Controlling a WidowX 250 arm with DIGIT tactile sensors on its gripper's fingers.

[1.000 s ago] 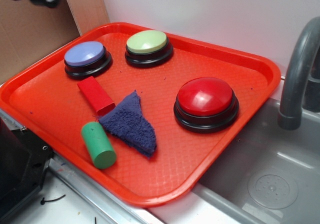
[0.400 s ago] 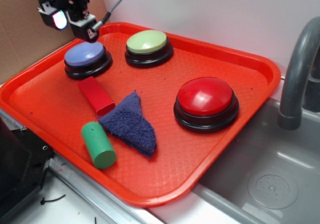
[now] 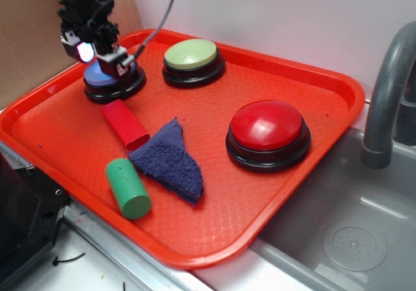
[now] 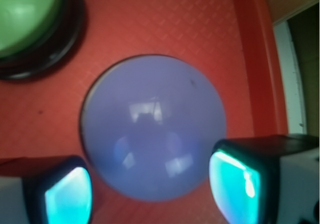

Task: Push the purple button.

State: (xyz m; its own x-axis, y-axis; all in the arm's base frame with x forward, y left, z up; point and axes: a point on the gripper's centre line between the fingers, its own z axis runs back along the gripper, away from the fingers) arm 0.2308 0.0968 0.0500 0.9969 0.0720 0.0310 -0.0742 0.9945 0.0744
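Directly above the purple button (image 4: 152, 126), the gripper (image 3: 101, 52) hangs with fingers (image 4: 67, 196) spread apart, positioned for pressing down, green button (image 4: 25, 14) at 11 o'clock.

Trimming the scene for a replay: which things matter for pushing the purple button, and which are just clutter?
Job:
purple button
hand, over that button

Lying about:
green button
red button
red block
green cylinder
blue cloth
tray
faucet

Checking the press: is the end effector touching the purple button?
Cannot tell: the end effector overlaps the purple button in the exterior view; neither view shows contact or gap plainly.
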